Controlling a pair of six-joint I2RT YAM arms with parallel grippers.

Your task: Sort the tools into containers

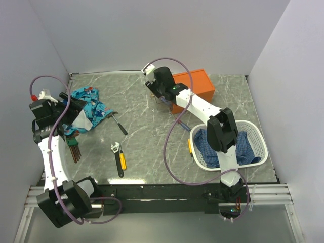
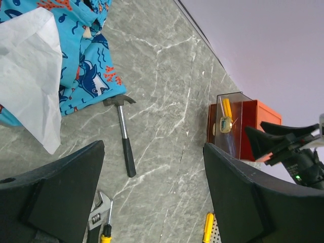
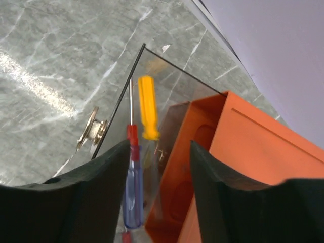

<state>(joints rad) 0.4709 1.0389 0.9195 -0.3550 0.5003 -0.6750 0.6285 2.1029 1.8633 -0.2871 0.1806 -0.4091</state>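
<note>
Yellow-handled screwdriver (image 3: 147, 106), blue-handled screwdriver (image 3: 133, 195) in clear plastic drawer (image 3: 177, 83); black-handled hammer (image 2: 125, 139), silver adjustable wrench (image 1: 116, 148) unsorted. Right gripper (image 3: 159, 152), left gripper (image 2: 152, 152) spread, empty.

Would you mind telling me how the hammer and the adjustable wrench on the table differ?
The hammer has an all-black grip; the adjustable wrench has a black one too. The hammer's head lies by the blue cloth; the wrench lies apart on bare table. Both lie flat, ungripped.
</note>
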